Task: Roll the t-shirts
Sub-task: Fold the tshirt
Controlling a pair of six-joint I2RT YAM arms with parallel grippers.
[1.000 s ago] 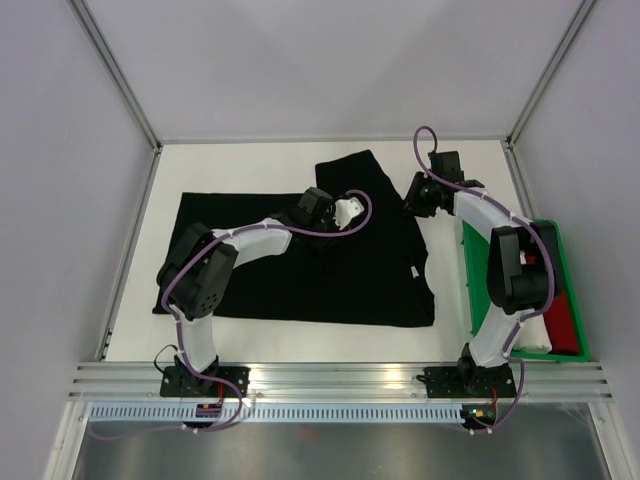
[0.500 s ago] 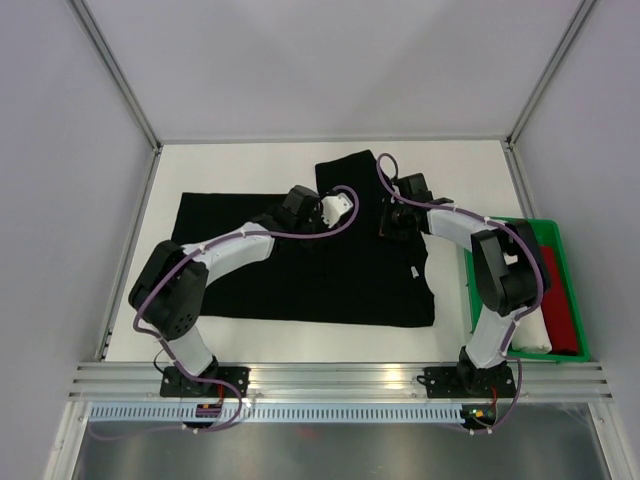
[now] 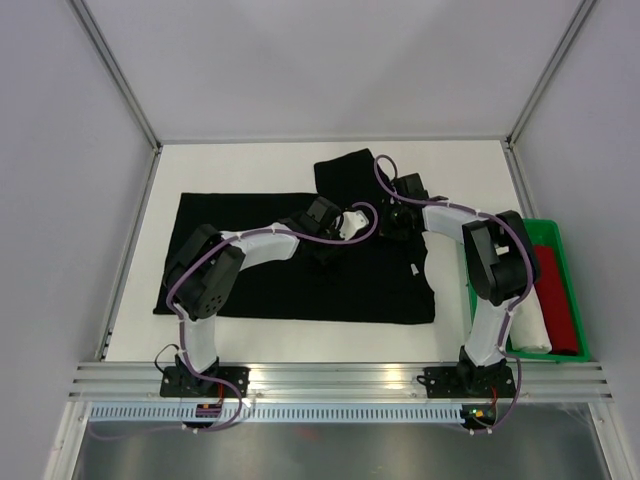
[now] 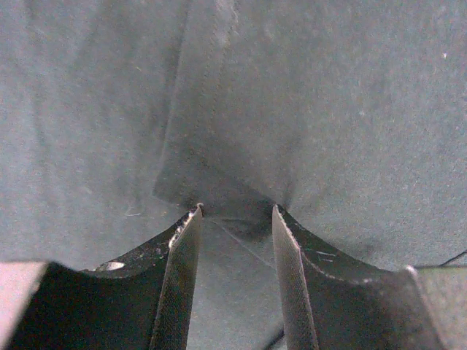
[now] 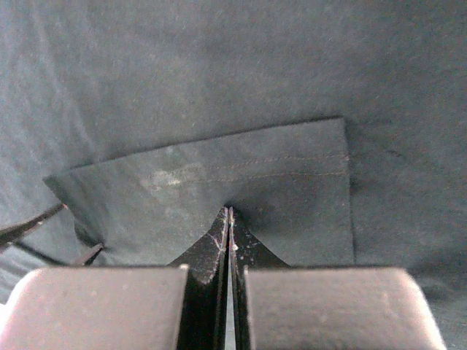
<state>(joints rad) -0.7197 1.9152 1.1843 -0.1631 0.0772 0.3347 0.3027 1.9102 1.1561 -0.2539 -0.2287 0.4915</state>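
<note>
Both arms have drawn in toward the middle of the frame since a second ago, and the far sleeve flap still sticks out beyond the shirt body. On the white table (image 3: 280,335) the black t-shirt (image 3: 300,275) lies spread flat across the centre of the overhead view, its small white neck label (image 3: 412,271) showing near the right edge. At the right edge of the frame a green bin (image 3: 557,235) holds a white roll (image 3: 530,325) and a red roll (image 3: 558,300) side by side.

The left gripper (image 4: 235,219) rests on the cloth just left of centre, jaws a little apart over a fold corner, nothing clamped between them. The right gripper (image 5: 230,219), just right of centre, is pinched fully together with its tips at the hemmed edge of the sleeve flap (image 5: 219,189); whether cloth is actually caught between them cannot be told.

By the look of it the step in hand is folding the sleeve in to square the shirt before rolling. The next move calls for folding that flap in and smoothing it, then dealing with the opposite side.
</note>
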